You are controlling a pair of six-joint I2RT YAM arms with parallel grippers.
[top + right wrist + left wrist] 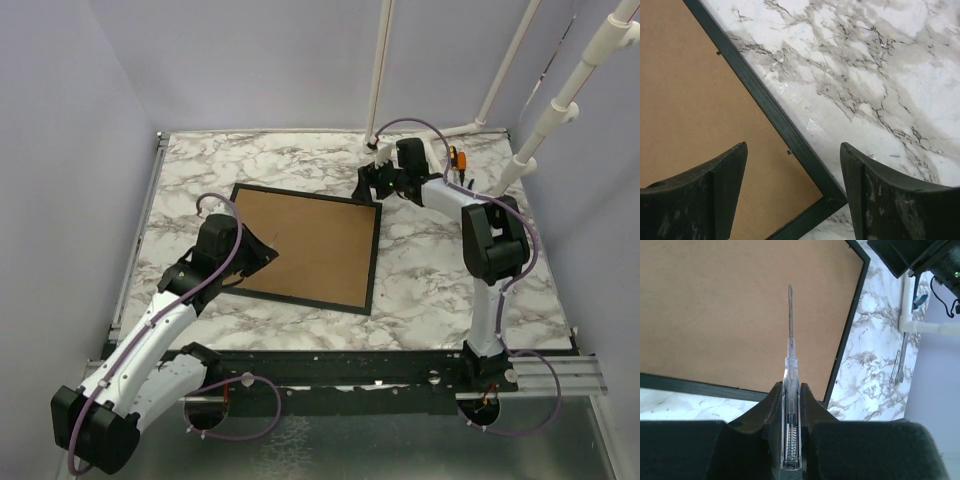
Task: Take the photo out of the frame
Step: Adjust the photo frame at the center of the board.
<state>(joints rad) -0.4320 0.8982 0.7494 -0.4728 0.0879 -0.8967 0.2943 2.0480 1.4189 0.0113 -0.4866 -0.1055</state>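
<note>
Brown fibreboard [310, 240] faces up: the frame [374, 260] lies face-down on the desk [440, 290], photo hidden beneath. Your left claw [790, 395] is clenched on a screwdriver [790, 320]; your right claw [792, 150] hangs released over a corner. Pry carelessly and the tip could gouge the board.

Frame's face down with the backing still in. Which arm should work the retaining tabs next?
Likely left. The left gripper is shut on a screwdriver whose tip points over the brown back of the frame. The right gripper hovers over a frame corner, jaws open, holding nothing.
</note>
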